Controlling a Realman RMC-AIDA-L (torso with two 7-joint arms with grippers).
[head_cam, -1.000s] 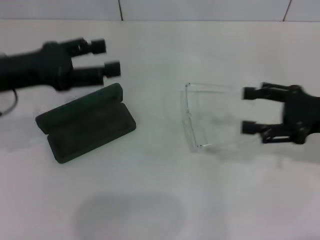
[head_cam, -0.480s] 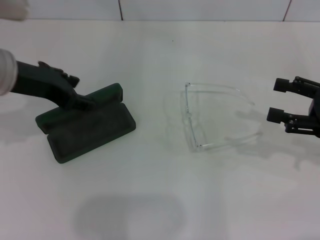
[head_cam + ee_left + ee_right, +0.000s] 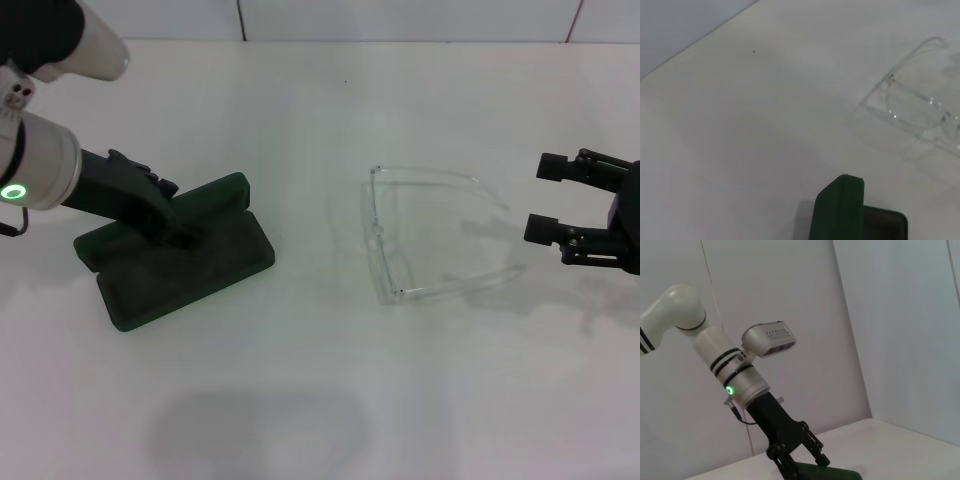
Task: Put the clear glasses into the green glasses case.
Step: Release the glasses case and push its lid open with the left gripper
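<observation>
We've got our left gripper (image 3: 175,228) down on the green glasses case (image 3: 190,262) at the left of the tabletop (image 3: 320,400), its tips pressed in where the raised lid meets the base, though those fingers still sit wide open; push too hard and the case could skid or snap closed. Our right gripper (image 3: 545,196) hovers with fingers spread and empty, just beside the clear glasses (image 3: 385,235) lying mid-tabletop; those thin arms could flex or slip out of a pinch
</observation>
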